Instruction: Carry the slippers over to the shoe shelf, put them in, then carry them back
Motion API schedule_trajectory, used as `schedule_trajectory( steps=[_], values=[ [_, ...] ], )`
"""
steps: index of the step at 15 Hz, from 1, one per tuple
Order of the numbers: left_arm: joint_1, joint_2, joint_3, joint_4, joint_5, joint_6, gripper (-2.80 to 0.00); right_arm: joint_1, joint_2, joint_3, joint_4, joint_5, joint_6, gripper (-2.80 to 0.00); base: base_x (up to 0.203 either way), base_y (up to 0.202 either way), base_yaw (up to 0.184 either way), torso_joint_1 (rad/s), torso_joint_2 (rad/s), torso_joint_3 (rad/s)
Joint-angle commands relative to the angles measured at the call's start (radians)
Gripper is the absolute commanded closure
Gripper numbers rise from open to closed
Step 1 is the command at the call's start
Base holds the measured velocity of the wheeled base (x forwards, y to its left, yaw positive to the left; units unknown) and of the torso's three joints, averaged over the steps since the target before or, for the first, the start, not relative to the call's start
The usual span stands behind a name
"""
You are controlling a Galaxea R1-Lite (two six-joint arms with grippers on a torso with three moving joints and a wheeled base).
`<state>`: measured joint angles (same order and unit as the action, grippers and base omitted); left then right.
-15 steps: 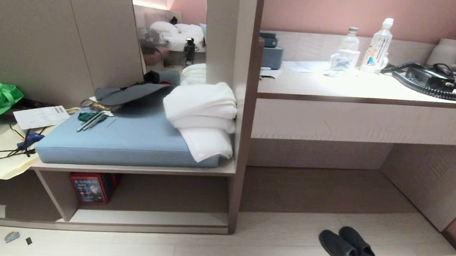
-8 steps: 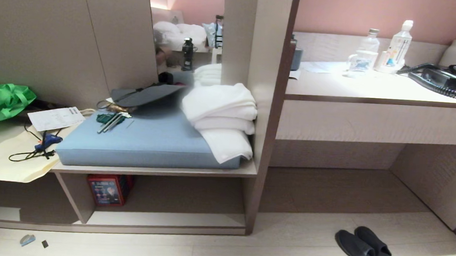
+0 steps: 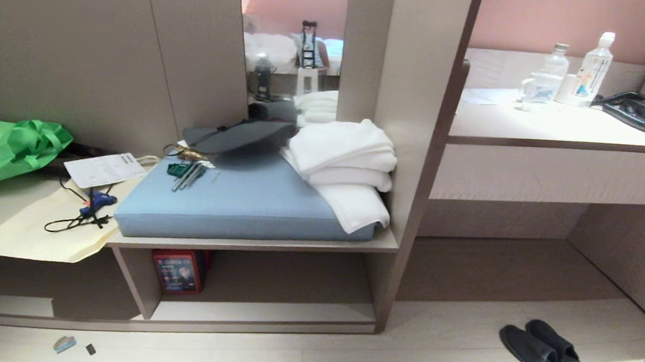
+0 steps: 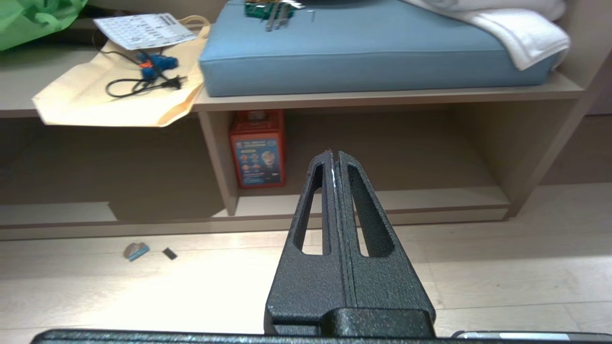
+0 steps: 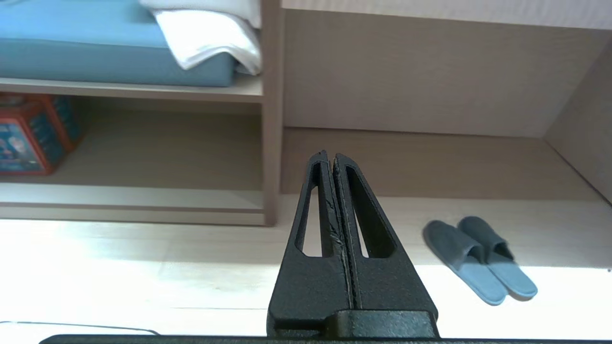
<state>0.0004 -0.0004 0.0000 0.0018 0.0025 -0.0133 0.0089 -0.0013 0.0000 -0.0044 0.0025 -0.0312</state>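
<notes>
slippers (image 3: 551,360) on floor – shelf (image 3: 262,313) w/o them

Slippers (image 3: 550,359): dark grey pair, blue-grey insoles, side by side and touching on the floor. Shoe shelf (image 3: 265,315): open-fronted, well apart from them.

The left tool (image 4: 334,155) is hanging above the pale wood floor (image 4: 502,277) with its two black fingers (image 4: 356,205) pressed together, pointing toward the shoe shelf (image 4: 382,198). A red box (image 4: 257,148) is standing upright in that low compartment, just beside its slanted divider. On the table (image 4: 382,95) above, a blue cushion (image 4: 363,52) is carrying a white towel (image 4: 526,33) that is drooping over its front edge. Beside the cushion, a cream tote bag (image 4: 110,102) is overhanging the table's edge, with a blue-and-orange corded device (image 4: 153,64) and a printed sheet (image 4: 143,29) lying on it. A green bag (image 4: 33,19) is sitting at the far corner. Two small scraps (image 4: 143,251) are lying on the floor.
</notes>
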Motion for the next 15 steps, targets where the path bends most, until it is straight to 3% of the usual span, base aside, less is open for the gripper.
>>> schedule_trajectory(
  steps=[1, 15],
  values=[
    [0.0, 0.0, 0.0, 0.0, 0.001, -0.001, 0.0, 0.0, 0.001, 0.0, 0.0, 0.001, -0.001, 0.0, 0.0, 0.198, -0.001, 0.003, 0.01, -0.002],
    [0.001, 0.0, 0.0, 0.0, 0.001, -0.001, 0.0, 0.0, 0.001, 0.002, 0.0, 0.001, -0.001, 0.0, 0.0, 0.194, -0.001, 0.002, 0.0, 0.002]
  ],
)
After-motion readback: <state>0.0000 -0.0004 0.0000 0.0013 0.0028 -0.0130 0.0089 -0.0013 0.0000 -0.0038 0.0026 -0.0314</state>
